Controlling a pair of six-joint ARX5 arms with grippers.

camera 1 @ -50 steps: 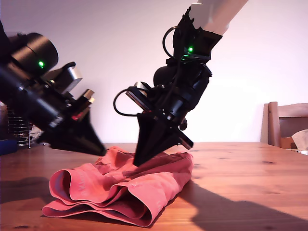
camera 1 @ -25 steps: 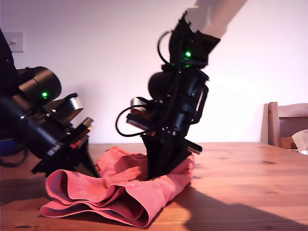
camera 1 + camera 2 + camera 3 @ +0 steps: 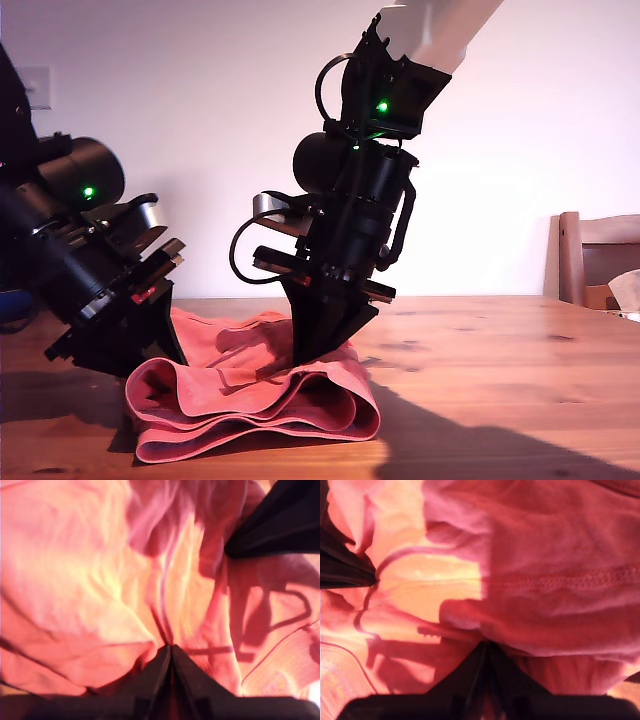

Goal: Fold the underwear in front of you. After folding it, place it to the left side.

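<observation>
One coral-red underwear [image 3: 250, 400], two black grippers, my first gripper [image 3: 170, 652] and my second gripper [image 3: 485, 647], one wooden table [image 3: 500, 380], one wooden chair [image 3: 598, 255]

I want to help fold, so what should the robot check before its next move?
1. My first hand shut on the underwear: ok.
2. My second hand shut on it too: ok.
3. Hands apart, not bumping: ok.
4. Underwear folded flat: not ok, it is bunched in wavy layers.
5. Whole cloth resting on the table: ok.
6. Hem edges lined up: cannot tell.
</observation>
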